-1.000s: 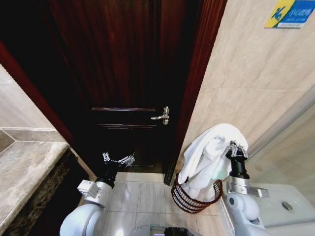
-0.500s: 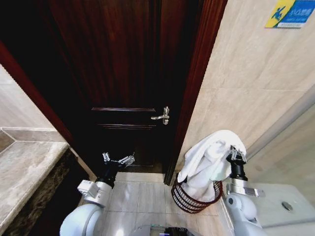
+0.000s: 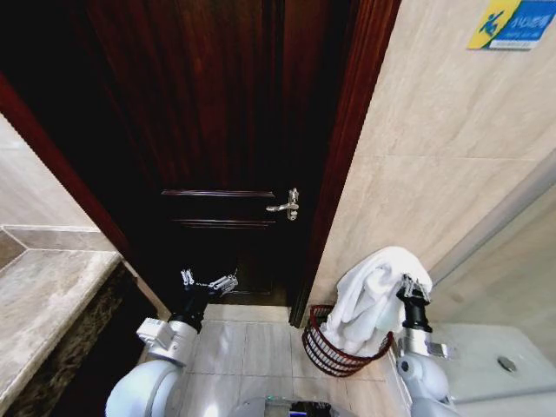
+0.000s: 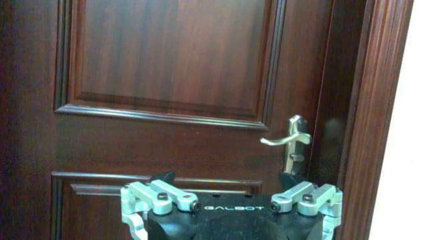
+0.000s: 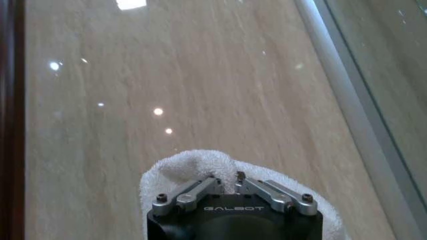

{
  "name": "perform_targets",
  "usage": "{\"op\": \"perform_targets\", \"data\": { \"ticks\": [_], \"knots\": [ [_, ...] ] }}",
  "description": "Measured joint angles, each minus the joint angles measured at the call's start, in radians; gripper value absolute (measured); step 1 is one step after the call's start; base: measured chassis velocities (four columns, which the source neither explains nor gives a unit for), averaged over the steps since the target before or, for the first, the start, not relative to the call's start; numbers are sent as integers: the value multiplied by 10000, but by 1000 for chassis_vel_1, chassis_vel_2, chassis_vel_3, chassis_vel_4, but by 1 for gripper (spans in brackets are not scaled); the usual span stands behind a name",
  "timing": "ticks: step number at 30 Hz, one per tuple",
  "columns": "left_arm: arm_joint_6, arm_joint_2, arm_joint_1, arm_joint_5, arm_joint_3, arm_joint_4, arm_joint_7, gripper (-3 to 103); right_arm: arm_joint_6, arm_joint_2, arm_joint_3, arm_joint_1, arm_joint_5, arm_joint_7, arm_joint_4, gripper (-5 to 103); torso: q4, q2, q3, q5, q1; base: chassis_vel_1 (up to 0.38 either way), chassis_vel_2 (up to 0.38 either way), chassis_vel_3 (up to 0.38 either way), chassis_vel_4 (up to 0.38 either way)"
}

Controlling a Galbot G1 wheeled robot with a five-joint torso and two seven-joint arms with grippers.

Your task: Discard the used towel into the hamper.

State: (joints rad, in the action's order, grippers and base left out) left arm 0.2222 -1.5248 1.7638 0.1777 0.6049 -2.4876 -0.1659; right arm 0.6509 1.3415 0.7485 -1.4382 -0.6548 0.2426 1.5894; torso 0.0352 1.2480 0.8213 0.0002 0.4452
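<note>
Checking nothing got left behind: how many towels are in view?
1. The white towel is held by the right gripper, draped over the hamper beside the door frame. More may lie hidden inside the hamper under it.

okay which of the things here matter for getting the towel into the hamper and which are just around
Matter: towel, pinched in the right gripper; hamper beneath it.

Just around: left gripper, jaws open, idle by the door; door handle; counter; wall sign.
</note>
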Motion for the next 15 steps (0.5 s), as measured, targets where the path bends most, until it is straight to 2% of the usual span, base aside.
{"op": "perform_targets", "data": {
  "ticks": [15],
  "knots": [
    [0,0,0,0,0,0,0,100,26,212,-317,-119,-69,123,-313,3,0,0,-1,-1,0,0,0,0,0]
  ]
}}
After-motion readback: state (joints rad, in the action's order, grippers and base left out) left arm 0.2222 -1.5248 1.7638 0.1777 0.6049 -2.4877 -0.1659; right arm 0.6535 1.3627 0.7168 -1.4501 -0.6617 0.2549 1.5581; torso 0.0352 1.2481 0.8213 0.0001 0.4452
